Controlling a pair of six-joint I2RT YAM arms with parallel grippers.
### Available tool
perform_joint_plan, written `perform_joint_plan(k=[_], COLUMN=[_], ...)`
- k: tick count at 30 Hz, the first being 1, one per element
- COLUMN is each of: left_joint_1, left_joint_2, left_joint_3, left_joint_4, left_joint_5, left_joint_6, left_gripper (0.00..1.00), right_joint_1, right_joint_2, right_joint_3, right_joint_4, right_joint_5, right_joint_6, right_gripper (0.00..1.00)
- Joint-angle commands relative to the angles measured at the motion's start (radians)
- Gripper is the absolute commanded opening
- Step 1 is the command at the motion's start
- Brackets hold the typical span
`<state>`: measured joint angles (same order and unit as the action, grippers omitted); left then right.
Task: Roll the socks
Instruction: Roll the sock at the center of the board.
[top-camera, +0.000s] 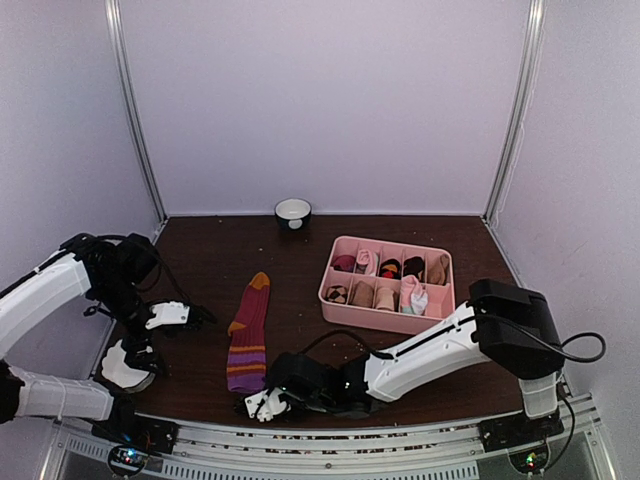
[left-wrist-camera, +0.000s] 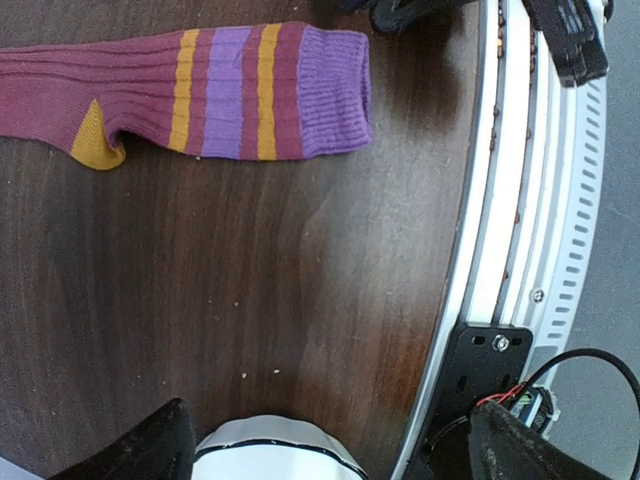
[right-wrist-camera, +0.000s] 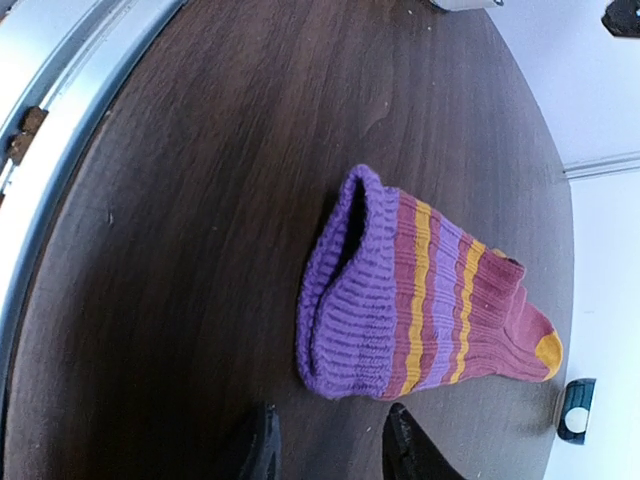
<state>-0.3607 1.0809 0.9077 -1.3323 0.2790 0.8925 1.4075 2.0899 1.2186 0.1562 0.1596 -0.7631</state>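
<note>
Dark red ribbed fabric sock (top-camera: 249, 335) with a purple-and-orange striped cuff lies flat on the dark wooden table (top-camera: 300, 260). Right gripper (right-wrist-camera: 330, 452) hovers just beside the cuff, fingers apart. Left gripper (top-camera: 200, 318) gapes wide, empty.

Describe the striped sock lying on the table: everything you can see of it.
The striped sock is ribbed knit, dark red with an orange toe and heel and a purple cuff banded with orange. It lies flat and stretched out on the dark table, unrolled, toe toward the far side, cuff toward the near edge. The cuff mouth gapes slightly. Only the table touches it; the right pincer sits just short of the cuff, apart from it.
</note>
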Motion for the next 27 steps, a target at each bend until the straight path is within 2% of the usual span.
perform_joint_plan(k=[1,14,19,22,25,27], left_joint_1=[0.004,0.004,0.004,0.003,0.005,0.004], left_joint_2=[0.046,0.134,0.152,0.164,0.164,0.154], left_joint_3=[0.064,0.113,0.104,0.098,0.094,0.085], left_joint_4=[-0.025,-0.002,0.014,0.028,0.054,0.082], left_joint_5=[0.049,0.017,-0.003,-0.014,-0.010,0.004], left_joint_6=[0.008,-0.025,-0.030,-0.034,-0.040,-0.044], left_gripper=[0.98,0.98,0.98,0.98,0.98,0.98], right_joint_1=[-0.002,0.004,0.004,0.005,-0.005,-0.026], right_joint_2=[0.045,0.091,0.125,0.123,0.104,0.094], right_joint_3=[0.021,0.055,0.064,0.066,0.097,0.139], right_joint_4=[0.035,-0.004,-0.003,0.005,-0.030,-0.081], right_joint_5=[0.044,0.015,0.044,0.031,-0.031,-0.099], right_joint_6=[-0.179,-0.299,-0.306,-0.251,-0.083,0.085], right_gripper=[0.35,0.24,0.10,0.00,0.00,0.00])
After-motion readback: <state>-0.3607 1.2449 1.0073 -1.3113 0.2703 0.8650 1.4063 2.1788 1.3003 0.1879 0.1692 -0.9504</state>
